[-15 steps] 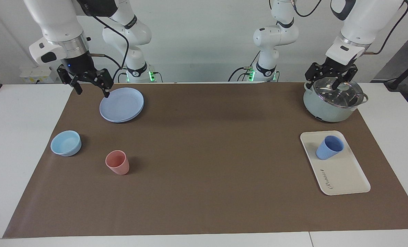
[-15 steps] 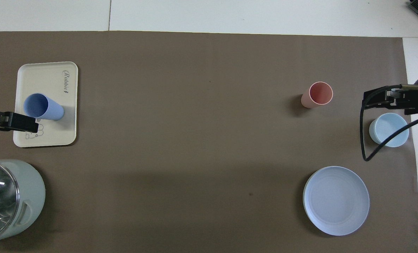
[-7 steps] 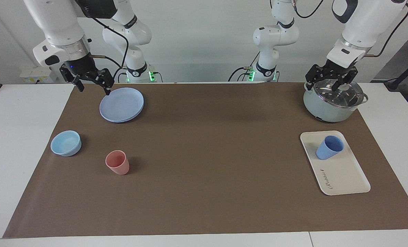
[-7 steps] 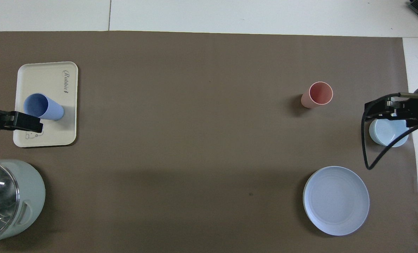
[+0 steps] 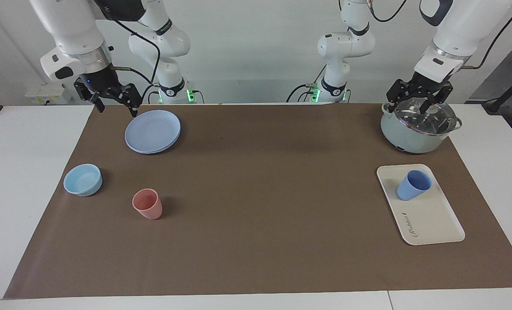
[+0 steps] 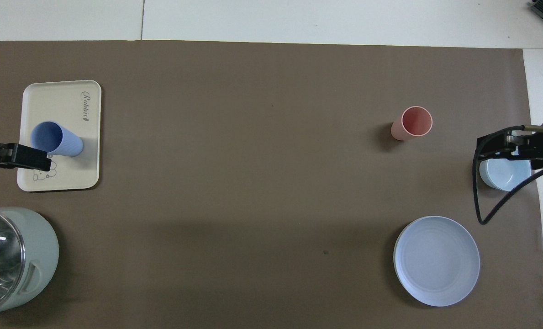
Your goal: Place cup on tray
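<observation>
The cup (image 5: 413, 185) stands on the tray (image 5: 432, 219); both pincers, left (image 5: 419, 100) over the tray area, right (image 5: 114, 105), gape empty, cut off overhead.

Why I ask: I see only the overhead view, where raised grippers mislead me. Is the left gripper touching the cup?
Observer: No. The left gripper hangs open and empty above the tray area, well clear of the cup.
Operator: Is the cup seated properly?
Observer: It stands upright on the tray, toward the end nearer the robots.
Operator: And the right gripper, is it in the bowl?
Observer: No. The right gripper is open in the air beside the plate; the bowl sits apart, untouched.
</observation>
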